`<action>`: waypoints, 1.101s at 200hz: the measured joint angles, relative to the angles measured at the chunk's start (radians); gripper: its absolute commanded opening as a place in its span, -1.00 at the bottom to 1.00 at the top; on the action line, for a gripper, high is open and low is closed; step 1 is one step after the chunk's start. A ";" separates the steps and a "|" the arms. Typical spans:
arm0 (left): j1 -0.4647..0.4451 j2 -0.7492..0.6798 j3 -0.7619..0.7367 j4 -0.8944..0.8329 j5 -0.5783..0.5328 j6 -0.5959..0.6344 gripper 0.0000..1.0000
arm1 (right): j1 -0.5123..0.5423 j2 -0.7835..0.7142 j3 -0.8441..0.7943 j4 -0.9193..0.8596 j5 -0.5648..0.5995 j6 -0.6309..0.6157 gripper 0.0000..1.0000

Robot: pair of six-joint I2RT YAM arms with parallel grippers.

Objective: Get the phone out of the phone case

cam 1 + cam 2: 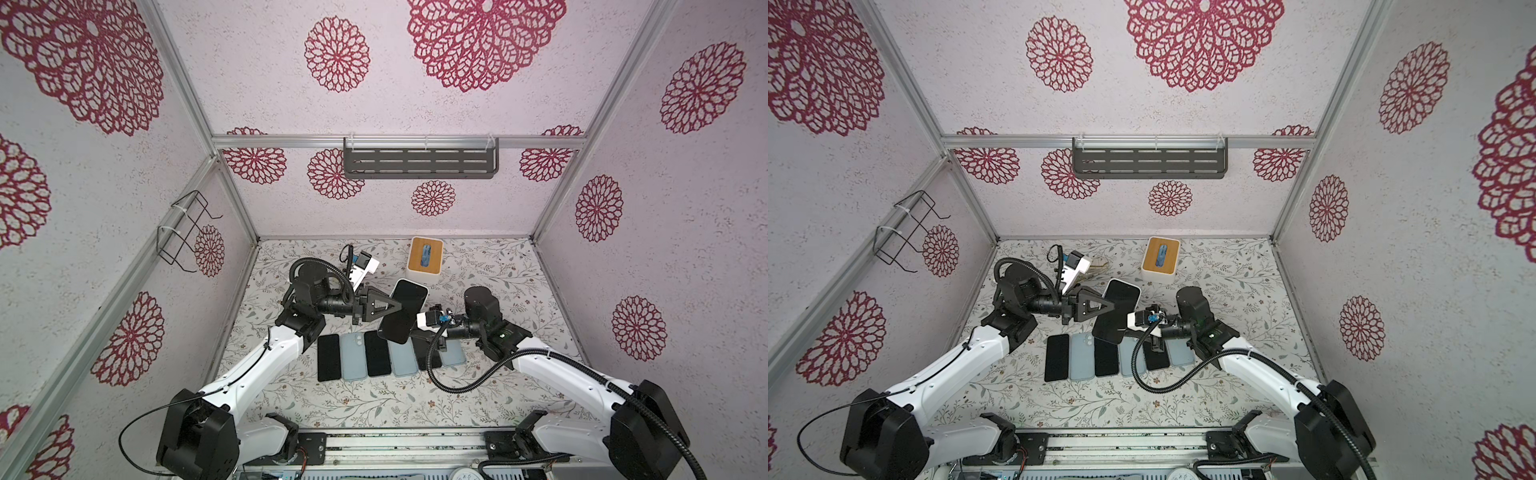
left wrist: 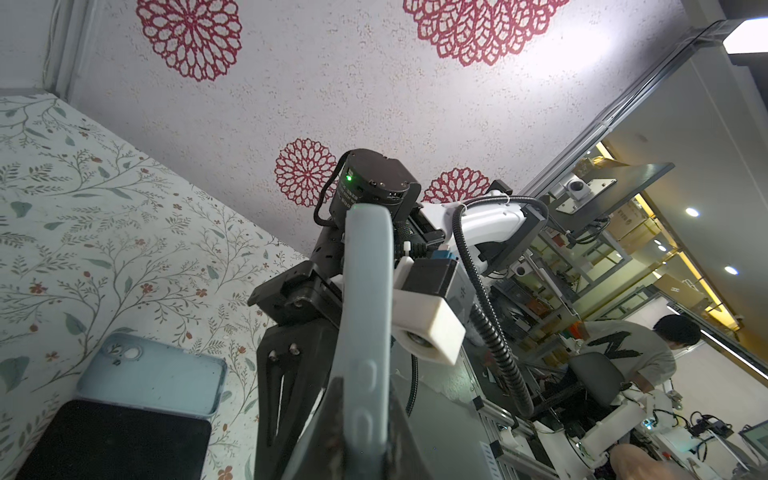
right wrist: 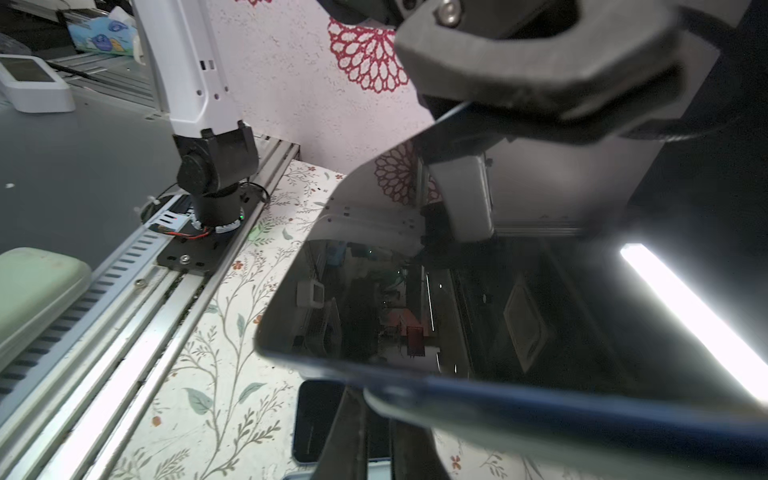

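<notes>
Phone (image 1: 410, 297) aloft in left hand (image 1: 399, 307)

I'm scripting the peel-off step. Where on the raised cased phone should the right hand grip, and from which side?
Probably the lower end of its right long edge, coming in from the right. The cased phone hangs tilted, screen up, with the left hand clamped mid-length on the left long edge, leaving the right side free. The right hand's fingertips sit beneath that rim.
</notes>
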 measured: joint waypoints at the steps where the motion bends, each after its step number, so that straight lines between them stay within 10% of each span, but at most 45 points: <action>1: 0.000 0.000 0.000 0.000 0.000 -0.001 -1.00 | 0.000 0.000 -0.002 0.004 0.001 0.000 -1.00; 19: 0.000 0.000 0.000 0.022 -0.003 -0.023 -1.00 | -0.001 -0.019 -0.031 0.053 0.011 0.015 -1.00; 46: 0.014 -0.002 -0.037 0.136 -0.023 -0.106 -1.00 | 0.004 -0.137 -0.141 0.160 0.079 0.106 -0.13; 71: 0.036 -0.002 -0.090 0.225 -0.063 -0.224 -1.00 | 0.005 -0.291 -0.259 0.267 0.194 0.242 0.10; 129: 0.028 0.007 -0.138 0.399 -0.310 -0.537 -1.00 | 0.006 -0.439 -0.347 0.254 0.519 0.830 0.09; 220: -0.071 0.045 -0.148 0.427 -0.516 -0.750 -1.00 | 0.007 -0.283 -0.326 0.412 0.529 1.330 -0.01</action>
